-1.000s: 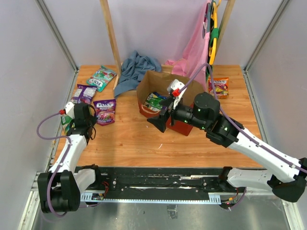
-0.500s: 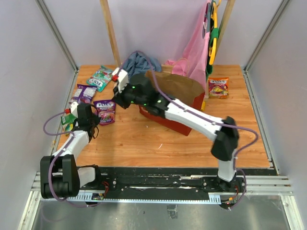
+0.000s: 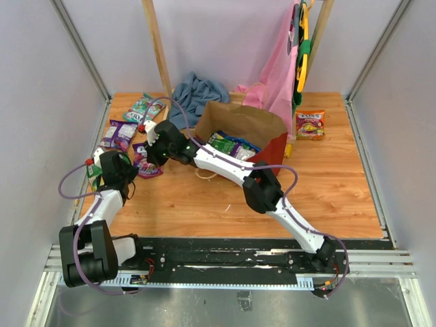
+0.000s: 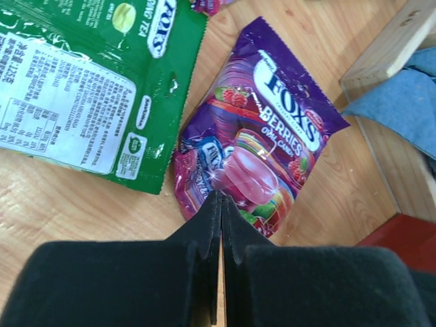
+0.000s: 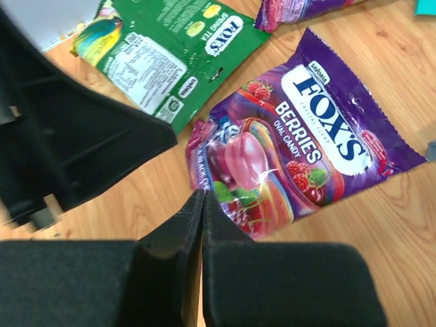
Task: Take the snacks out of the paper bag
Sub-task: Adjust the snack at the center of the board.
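The paper bag [image 3: 267,151], red outside and brown inside, stands at mid-table with green and blue snacks [image 3: 228,144] showing in its mouth. A purple Fox's Berries packet [image 5: 306,163] [image 4: 266,157] lies flat on the wood left of the bag. My right gripper [image 5: 203,194] [image 3: 148,161] is shut, with its tips at that packet's near corner and nothing visible between them. My left gripper [image 4: 220,197] [image 3: 128,174] is shut too, its tips over the same packet's near edge. A green packet [image 4: 88,82] [image 5: 170,54] lies beside it.
More packets lie at the back left: purple [image 3: 119,133] and teal [image 3: 143,107]. An orange one [image 3: 310,124] lies at the back right. A blue-grey cloth [image 3: 197,92], a pink garment [image 3: 272,82] and a wooden post [image 3: 158,54] stand behind the bag.
My right arm swung from the bag's mouth across to the left, over the purple packet, and its gripper went from open to shut. The left arm barely moved.
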Robot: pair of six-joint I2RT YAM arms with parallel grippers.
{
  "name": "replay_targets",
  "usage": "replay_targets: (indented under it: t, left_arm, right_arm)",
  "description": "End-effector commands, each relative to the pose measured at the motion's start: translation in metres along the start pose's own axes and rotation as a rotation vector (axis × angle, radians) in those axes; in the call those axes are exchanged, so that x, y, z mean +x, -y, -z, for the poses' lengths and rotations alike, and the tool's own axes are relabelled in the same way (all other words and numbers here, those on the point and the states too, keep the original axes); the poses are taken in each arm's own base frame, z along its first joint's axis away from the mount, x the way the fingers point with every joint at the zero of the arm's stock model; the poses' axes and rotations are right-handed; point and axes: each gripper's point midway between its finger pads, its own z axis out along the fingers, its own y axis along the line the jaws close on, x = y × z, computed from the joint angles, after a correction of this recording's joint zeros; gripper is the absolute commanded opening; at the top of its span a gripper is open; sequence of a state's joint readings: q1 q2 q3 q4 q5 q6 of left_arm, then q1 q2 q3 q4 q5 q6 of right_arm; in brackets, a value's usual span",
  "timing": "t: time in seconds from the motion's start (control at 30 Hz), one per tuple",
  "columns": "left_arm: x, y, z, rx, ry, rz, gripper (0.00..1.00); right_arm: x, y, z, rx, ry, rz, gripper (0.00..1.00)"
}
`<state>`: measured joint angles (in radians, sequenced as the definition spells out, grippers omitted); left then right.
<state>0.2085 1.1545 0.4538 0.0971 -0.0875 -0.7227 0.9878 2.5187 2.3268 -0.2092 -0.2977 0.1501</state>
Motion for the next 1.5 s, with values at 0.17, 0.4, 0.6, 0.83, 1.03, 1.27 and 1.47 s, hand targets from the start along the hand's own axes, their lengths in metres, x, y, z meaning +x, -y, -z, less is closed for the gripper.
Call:
replay_targets:
  t: [0.17, 0.4, 0.6, 0.83, 1.03, 1.27, 1.47]
  left_arm:
    - [-0.005, 0.010, 0.002, 0.069, 0.022, -0.003, 0.00]
    - [0.002, 0.005, 0.003, 0.067, 0.011, -0.007, 0.01]
    - [-0.001, 0.006, 0.008, 0.070, 0.022, -0.005, 0.01]
    - [-0.017, 0.010, 0.023, 0.063, 0.074, 0.014, 0.01]
    - [-0.037, 0.005, 0.037, -0.022, 0.119, 0.036, 0.01]
    - [-0.050, 0.019, 0.056, 0.014, 0.133, 0.057, 0.01]
    - [-0.062, 0.032, 0.080, 0.081, 0.174, 0.080, 0.01]
  right_arm:
    - [0.055, 0.034, -0.023, -0.020, -0.112, -0.132, 0.01]
    - [0.088, 0.042, -0.014, 0.033, -0.227, -0.127, 0.01]
    - [0.092, 0.049, -0.001, 0.100, -0.246, -0.096, 0.01]
    - [0.028, 0.020, 0.018, 0.139, -0.095, 0.028, 0.01]
    - [-0.001, 0.000, 0.017, 0.151, 0.001, 0.052, 0.12]
    - [0.010, -0.007, -0.017, 0.095, -0.002, 0.056, 0.73]
    - [0.037, 0.013, -0.044, 0.102, -0.010, 0.066, 0.83]
